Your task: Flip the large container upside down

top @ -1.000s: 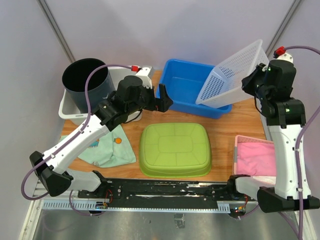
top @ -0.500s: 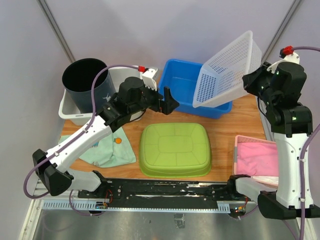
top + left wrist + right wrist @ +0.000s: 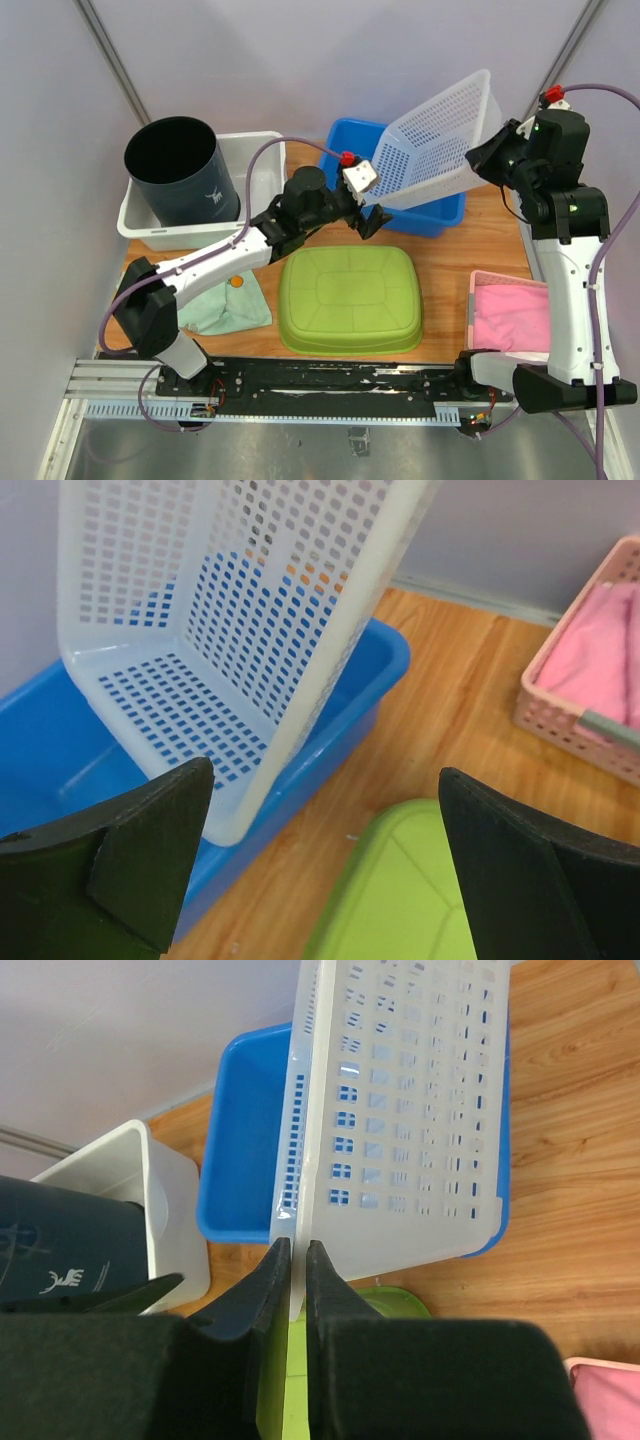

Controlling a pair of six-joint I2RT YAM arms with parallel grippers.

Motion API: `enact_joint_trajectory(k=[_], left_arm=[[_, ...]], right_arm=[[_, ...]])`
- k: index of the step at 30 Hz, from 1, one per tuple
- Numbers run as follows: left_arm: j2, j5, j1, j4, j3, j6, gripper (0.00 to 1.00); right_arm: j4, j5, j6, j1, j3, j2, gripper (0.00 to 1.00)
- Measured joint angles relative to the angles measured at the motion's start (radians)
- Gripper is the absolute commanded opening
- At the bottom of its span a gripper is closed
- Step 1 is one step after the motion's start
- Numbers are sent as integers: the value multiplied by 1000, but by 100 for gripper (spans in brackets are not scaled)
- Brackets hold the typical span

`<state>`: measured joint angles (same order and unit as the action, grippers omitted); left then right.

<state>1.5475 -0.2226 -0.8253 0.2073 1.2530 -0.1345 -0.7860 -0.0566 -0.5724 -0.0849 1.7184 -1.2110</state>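
In the top view, at about 10 o'clock on the table (image 3: pixel 455 245), a dark bucket (image 3: pixel 180 165) stands upright in a white tub (image 3: pixel 262 150). At 8 o'clock a teal cloth (image 3: pixel 225 305) lies flat on the wood. The left arm reaches from there toward 1 o'clock. Its left gripper (image 3: pixel 375 217) hangs above the far edge of the green container (image 3: pixel 350 298), which lies bottom-up at the centre of the near half. In the left wrist view the claw is spread wide and grips nothing, with a dark finger (image 3: pixel 130 870) at each lower corner of the frame.

At 12 o'clock sits the blue bin (image 3: pixel 350 150). The white perforated basket (image 3: pixel 435 145) is above it, raised and tilted. Its high end points to 2 o'clock and its low corner dips to 8 o'clock, just beside the left gripper. The left wrist view looks into its open side. The low corner seems to hang over the blue bin's near rim, but I cannot tell whether it touches.

At 2 o'clock the right gripper (image 3: pixel 487 150) holds the basket's upper end. In the right wrist view its two fingers are pinched narrowly on the basket's thin rim, which runs straight up between them. At 4 o'clock a pink basket (image 3: pixel 478 300) holds a folded pink cloth (image 3: pixel 515 318).
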Motion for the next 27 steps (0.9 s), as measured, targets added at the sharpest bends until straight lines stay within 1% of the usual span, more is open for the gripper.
enact_joint_trajectory(k=[5, 10, 13, 15, 17, 19, 20, 27], left_arm=[[32, -70, 2, 77, -37, -198, 98], [56, -132, 5, 145, -36, -357, 95], [105, -179, 16, 146, -1, -411, 91], [151, -211, 25, 138, 39, -431, 90], [196, -242, 32, 134, 75, -438, 87], [229, -257, 34, 133, 98, -435, 79], [243, -265, 34, 133, 107, -433, 74], [260, -277, 34, 128, 114, -429, 28]], right_arm=[[-7, -42, -8, 0, 8, 1, 1], [-21, -95, -8, 0, 8, 1, 1], [-32, -123, -7, 0, 8, 1, 1], [-42, -138, -6, 0, 8, 1, 0], [-51, -148, -4, 0, 8, 1, 0], [-53, -158, -3, 0, 6, 1, 0], [-53, -162, -3, 0, 5, 1, 0], [-54, -186, -2, 0, -7, 2, 1]])
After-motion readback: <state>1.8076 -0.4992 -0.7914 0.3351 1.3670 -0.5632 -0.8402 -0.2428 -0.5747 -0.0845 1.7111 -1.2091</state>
